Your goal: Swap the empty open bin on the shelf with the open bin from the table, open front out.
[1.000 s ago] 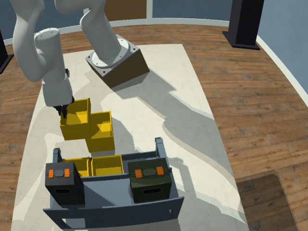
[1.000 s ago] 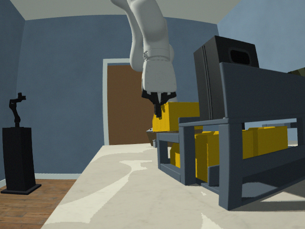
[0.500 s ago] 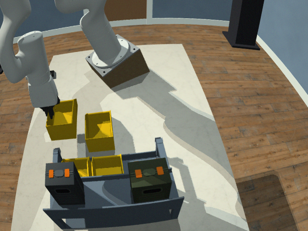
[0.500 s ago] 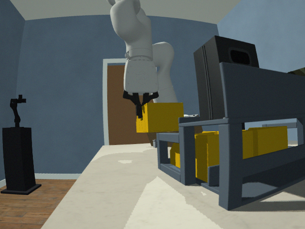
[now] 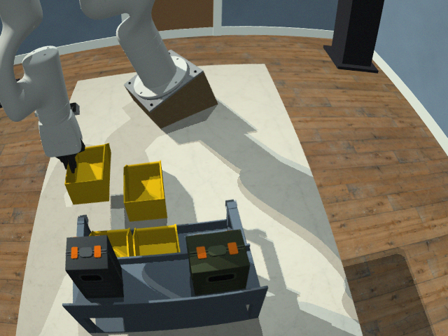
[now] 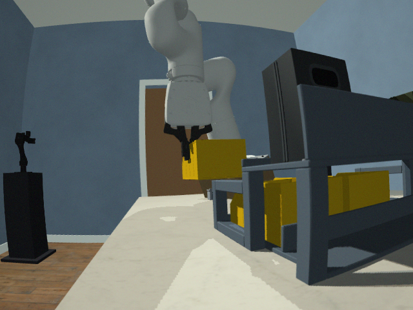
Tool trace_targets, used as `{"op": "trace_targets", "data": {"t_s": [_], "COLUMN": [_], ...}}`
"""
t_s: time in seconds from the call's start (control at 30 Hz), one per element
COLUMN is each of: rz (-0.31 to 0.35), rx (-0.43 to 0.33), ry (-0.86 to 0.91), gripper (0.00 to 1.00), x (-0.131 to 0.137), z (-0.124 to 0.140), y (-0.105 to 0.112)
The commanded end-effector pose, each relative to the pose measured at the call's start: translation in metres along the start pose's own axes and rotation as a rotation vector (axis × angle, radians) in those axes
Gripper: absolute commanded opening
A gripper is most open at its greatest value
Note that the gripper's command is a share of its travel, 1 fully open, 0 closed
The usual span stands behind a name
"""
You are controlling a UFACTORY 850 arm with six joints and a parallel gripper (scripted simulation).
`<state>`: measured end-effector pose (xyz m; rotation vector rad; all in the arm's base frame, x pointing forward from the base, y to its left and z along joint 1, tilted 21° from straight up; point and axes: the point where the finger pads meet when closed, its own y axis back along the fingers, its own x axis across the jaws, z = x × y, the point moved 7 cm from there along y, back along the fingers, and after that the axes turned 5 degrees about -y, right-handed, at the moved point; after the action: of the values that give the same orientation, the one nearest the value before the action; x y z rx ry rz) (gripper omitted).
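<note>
My gripper (image 5: 71, 164) is shut on the left wall of a yellow open bin (image 5: 88, 175) and holds it in the air above the left side of the table. In the side view the gripper (image 6: 184, 152) pinches the bin (image 6: 213, 159) at its near end, and the bin hangs level, well above the table top. I see no parts inside it. A second yellow open bin (image 5: 143, 190) stands on the table just in front of the shelf (image 5: 162, 274). Two more yellow bins (image 5: 112, 241) (image 5: 156, 239) sit side by side in the shelf's lower tier.
A black case (image 5: 92, 265) and a green case (image 5: 218, 262) stand on the shelf's upper board. The robot base (image 5: 169, 90) is at the table's far end. The table's left edge is close to the held bin.
</note>
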<state>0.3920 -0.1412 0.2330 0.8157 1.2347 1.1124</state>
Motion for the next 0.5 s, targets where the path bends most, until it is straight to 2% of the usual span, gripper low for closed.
{"op": "trace_targets", "data": {"t_s": [0.0, 0.47], "rz": [0.0, 0.0], "rx": [-0.001, -0.001], "ry": [0.0, 0.0], "gripper": [0.0, 0.0], "x": [0.0, 0.0], "z": [0.001, 0.001], "y": [0.0, -0.01]}}
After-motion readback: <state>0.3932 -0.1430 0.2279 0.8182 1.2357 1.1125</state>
